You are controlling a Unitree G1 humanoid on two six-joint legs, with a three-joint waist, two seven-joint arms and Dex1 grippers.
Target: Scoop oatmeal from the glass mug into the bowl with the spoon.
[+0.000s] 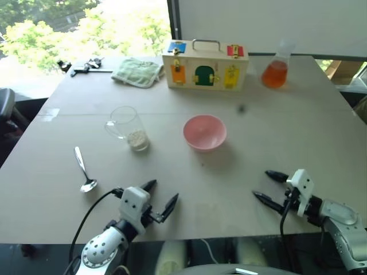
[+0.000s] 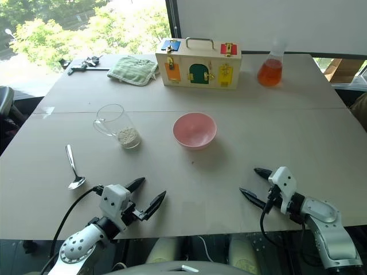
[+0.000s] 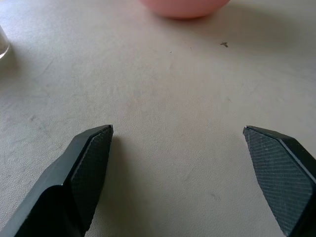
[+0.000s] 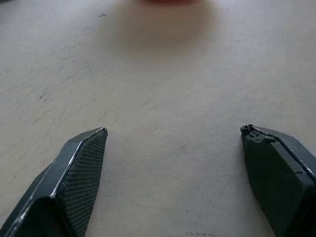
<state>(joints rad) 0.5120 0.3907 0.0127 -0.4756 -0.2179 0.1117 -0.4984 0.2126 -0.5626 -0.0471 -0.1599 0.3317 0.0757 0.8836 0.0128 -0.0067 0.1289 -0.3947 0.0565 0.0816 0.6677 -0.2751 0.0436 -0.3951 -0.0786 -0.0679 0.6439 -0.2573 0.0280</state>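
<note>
Black fingers of the left gripper spread wide, empty, hovering low over the near edge of the table, pointing forward and slightly toward the middle. Right gripper likewise splayed open, holding nothing, poised over the near right part of the tabletop and angled inward toward the left. Both wrists low, roughly level, tilted a little downward.

Pale grey-beige tabletop, lightly scuffed, with a seam running across it behind the mug. Spoon lying flat on the near left, bowl end toward the robot, just left of the left gripper and apart from it. Glass mug upright beyond the spoon, handle to the left, with oatmeal heaped at its bottom. Pink bowl to the right of the mug, near but not touching, roughly centred between the two arms.

Farther back: wooden latch box with coloured doors, green cloth to its left, small dark tools at the far left corner, flask of orange liquid at the far right. Bright window with green foliage behind on the left, white wall on the right.
</note>
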